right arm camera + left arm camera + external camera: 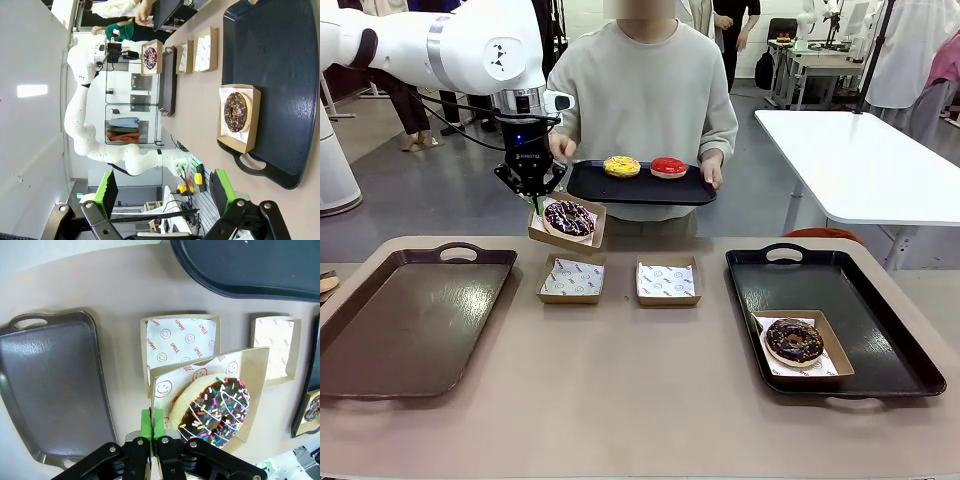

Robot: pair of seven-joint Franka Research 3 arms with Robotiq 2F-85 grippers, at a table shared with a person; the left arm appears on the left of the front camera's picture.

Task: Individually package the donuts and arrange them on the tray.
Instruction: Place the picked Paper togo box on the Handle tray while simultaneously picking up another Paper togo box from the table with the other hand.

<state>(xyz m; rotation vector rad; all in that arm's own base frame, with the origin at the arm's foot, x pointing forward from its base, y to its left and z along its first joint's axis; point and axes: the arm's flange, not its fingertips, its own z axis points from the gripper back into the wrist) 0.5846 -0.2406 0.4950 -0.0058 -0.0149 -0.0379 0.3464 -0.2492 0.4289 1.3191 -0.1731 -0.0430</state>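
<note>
our left jaws are pinched shut on one thin wall of a stiff kraft-card box (252, 371), holding the drizzled, sprinkled donut (216, 412) aloft and tilted above the tabletop (650, 400). we'd level the box and carry it slowly, since the glossy ring could slide on its printed paper liner. our right jaws stand wide apart, holding nothing, facing the black tray (890, 330) where a chocolate donut (793, 341) sits boxed.
</note>
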